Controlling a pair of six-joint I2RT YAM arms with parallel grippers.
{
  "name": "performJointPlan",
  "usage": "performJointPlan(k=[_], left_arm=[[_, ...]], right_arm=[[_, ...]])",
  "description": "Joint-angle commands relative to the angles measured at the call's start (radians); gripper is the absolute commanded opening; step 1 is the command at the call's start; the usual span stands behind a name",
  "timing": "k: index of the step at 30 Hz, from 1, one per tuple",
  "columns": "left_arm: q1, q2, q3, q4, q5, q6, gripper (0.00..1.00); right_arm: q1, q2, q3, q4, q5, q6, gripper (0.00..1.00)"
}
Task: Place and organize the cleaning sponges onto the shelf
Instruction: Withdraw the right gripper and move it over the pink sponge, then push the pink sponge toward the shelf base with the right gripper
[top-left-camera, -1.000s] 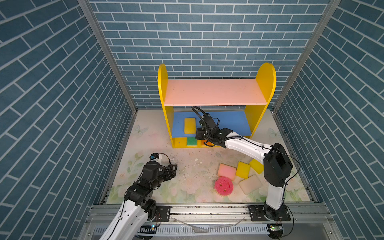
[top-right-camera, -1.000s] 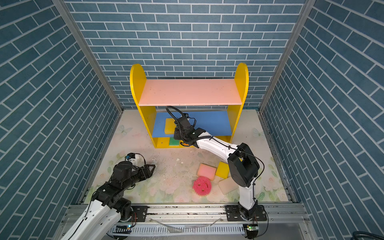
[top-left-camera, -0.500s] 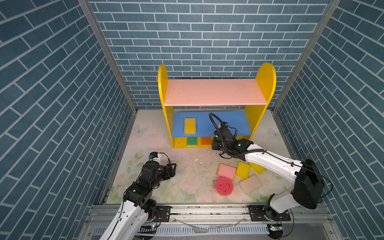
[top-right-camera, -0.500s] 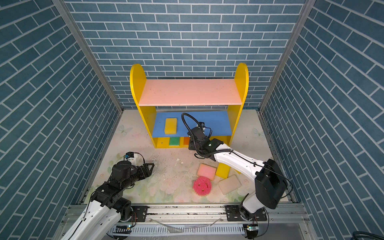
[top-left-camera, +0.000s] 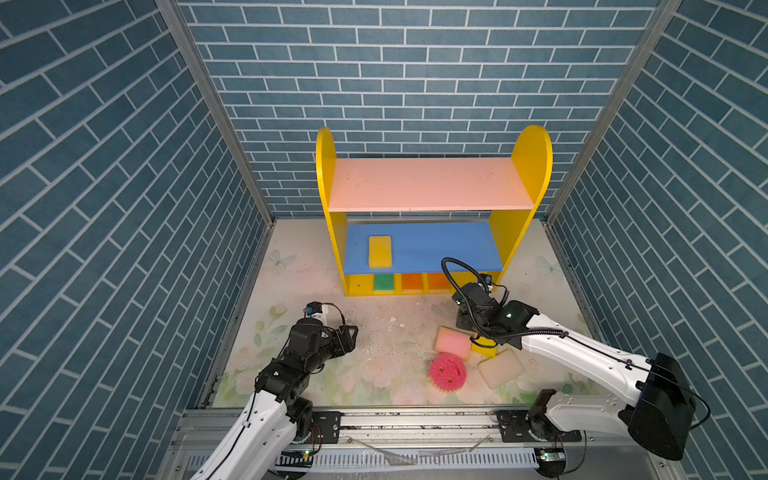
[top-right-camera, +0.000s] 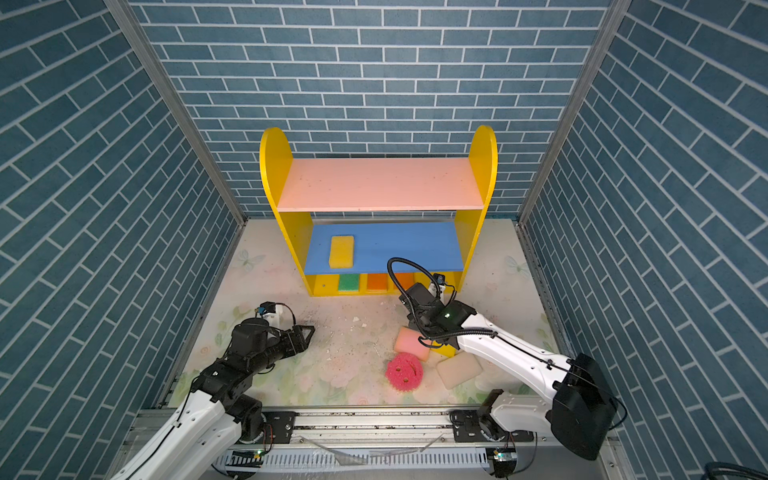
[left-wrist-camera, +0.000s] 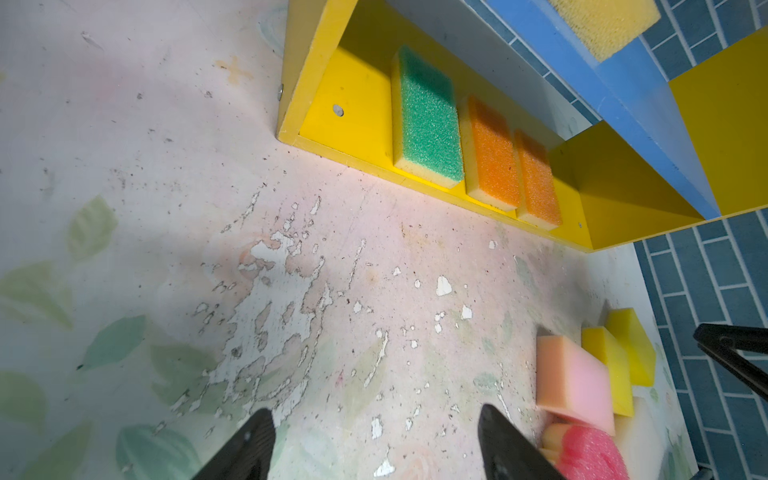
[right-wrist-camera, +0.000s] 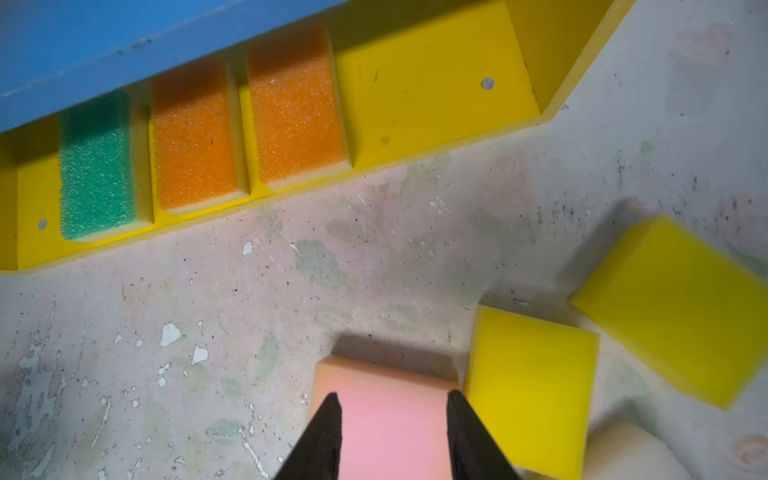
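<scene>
Since the base of the three-level yellow shelf (right-wrist-camera: 415, 91), ahead of my right pincer (right-wrist-camera: 392, 399), has bare room beside the green foam sponge (right-wrist-camera: 97, 166) and orange foam sponges (right-wrist-camera: 195, 137), I hold that pincer spread just over the pink rectangular foam sponge (right-wrist-camera: 388, 440); my left pincer (left-wrist-camera: 374, 413) hangs spread, empty.

Both top views are bright, sharp and evenly lit from above, with soft shadows. In the right wrist view a yellow sponge (right-wrist-camera: 673, 307) is motion-blurred, and the back of the shelf (right-wrist-camera: 428, 83) base lies in shade.
</scene>
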Motion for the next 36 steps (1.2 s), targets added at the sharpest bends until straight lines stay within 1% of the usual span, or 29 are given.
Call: performJointPlan(k=[1,6,10,14,18,20,24,29,32,36], left_arm=[[0.001,0.011,-0.023,0.048,0.017,-0.007,0.78],[0.002,0.017,-0.022,0.054,0.016,-0.009,0.78],[0.002,0.026,-0.013,0.048,0.023,-0.011,0.78],[0.001,0.034,-0.009,0.041,0.029,-0.002,0.78],[0.002,0.03,-0.02,0.047,0.03,-0.017,0.78],[0.002,0.026,-0.038,0.066,0.029,-0.036,0.78],[0.0,0.035,-0.037,0.082,0.028,-0.055,0.78],[0.0,0.053,-0.011,0.063,0.022,-0.038,0.78],[0.002,0.047,-0.005,0.06,0.022,-0.038,0.78],[0.001,0.031,-0.006,0.037,0.009,-0.037,0.78]], right_arm=[[0.004,0.033,-0.032,-0.049,-0.035,0.087,0.43],[0.002,0.08,-0.08,-0.029,-0.092,0.153,0.45],[0.0,0.09,-0.147,0.058,-0.139,0.203,0.45],[-0.008,0.099,-0.197,0.101,-0.142,0.249,0.45],[-0.009,0.138,-0.203,0.175,-0.163,0.234,0.44],[0.002,0.19,-0.155,0.187,-0.153,0.206,0.41],[0.017,0.316,-0.013,0.186,-0.161,0.119,0.4],[0.053,0.467,0.151,0.246,-0.222,0.043,0.4],[0.08,0.519,0.215,0.286,-0.235,-0.006,0.4],[0.097,0.536,0.227,0.348,-0.279,-0.012,0.4]])
